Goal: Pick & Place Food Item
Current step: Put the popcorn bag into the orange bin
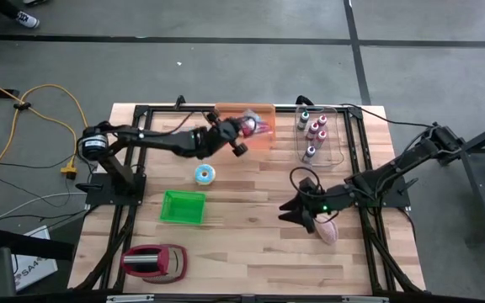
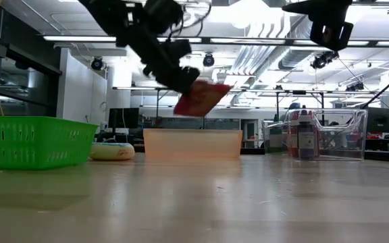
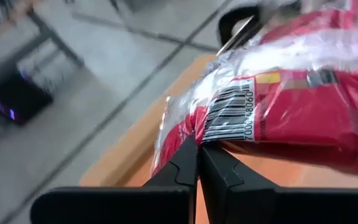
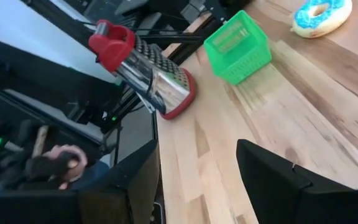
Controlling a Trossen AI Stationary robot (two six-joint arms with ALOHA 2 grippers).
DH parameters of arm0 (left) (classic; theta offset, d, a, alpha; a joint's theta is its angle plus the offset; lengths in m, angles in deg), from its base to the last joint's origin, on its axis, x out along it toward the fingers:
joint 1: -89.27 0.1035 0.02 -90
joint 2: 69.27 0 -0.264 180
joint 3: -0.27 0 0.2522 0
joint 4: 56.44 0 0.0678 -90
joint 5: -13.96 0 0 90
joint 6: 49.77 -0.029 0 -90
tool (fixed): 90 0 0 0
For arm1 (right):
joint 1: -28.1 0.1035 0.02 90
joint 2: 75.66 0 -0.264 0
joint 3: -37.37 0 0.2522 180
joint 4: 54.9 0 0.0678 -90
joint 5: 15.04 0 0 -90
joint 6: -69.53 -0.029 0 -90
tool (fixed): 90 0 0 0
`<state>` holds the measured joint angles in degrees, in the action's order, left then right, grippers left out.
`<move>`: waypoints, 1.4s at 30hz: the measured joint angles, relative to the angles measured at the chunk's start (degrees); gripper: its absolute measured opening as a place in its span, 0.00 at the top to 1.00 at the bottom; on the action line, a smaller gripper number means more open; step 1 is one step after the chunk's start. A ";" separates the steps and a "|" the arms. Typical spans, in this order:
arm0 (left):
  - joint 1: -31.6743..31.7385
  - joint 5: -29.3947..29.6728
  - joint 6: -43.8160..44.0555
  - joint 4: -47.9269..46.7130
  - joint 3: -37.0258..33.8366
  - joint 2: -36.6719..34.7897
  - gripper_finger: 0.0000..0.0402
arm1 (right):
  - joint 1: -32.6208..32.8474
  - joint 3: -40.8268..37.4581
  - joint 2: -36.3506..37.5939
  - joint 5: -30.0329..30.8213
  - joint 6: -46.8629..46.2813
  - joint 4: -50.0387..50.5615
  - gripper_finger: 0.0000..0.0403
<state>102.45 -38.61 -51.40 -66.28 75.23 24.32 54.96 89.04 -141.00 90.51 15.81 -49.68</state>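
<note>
Pinching one edge of a red snack bag [image 3: 303, 93] between pressed-together fingers, the left gripper [image 1: 241, 135] is held above the orange bin [image 1: 263, 137], while the right gripper [image 1: 301, 212], fingers spread, is parked high over the table [image 1: 251, 236].

Red snack bag [image 3: 303, 106]: white barcode panel, digits beside it partly legible, "700" and "8060" among them. White box [image 1: 36, 268] on the floor, near left of the table: "SA4", rest cut off.
</note>
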 joint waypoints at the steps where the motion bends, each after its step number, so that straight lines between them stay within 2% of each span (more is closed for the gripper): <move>1: 1.18 -0.88 1.21 -0.93 -0.03 0.04 1.00 | 0.20 0.00 0.00 0.02 0.04 0.08 0.49; 8: 8.15 -9.30 6.53 -3.62 -0.03 0.03 1.00 | 1.06 -0.01 -0.02 0.67 2.29 0.12 0.49; 14: 10.21 -11.57 7.70 -3.82 -0.03 0.02 1.00 | 1.43 -0.04 -0.02 0.90 2.98 0.14 0.49; 18: 12.14 -17.36 9.92 -4.06 -0.03 0.02 1.00 | 1.91 -0.04 -0.02 0.95 3.00 0.14 0.49; 29: 14.20 -19.43 12.53 -5.93 -0.03 3.63 0.99 | 5.45 -0.04 -0.04 4.47 2.93 -0.08 0.49; 38: 13.69 -20.11 10.45 -3.46 -0.03 3.80 0.86 | 6.96 -0.07 -0.07 5.99 2.80 -0.12 0.49; 42: 13.69 -22.39 10.45 -2.11 -0.03 3.80 0.79 | 6.95 -0.07 -0.07 5.99 2.80 0.06 0.49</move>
<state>116.14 -61.00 -40.95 -68.39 75.20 28.11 61.91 88.98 -141.07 96.50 18.61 -49.62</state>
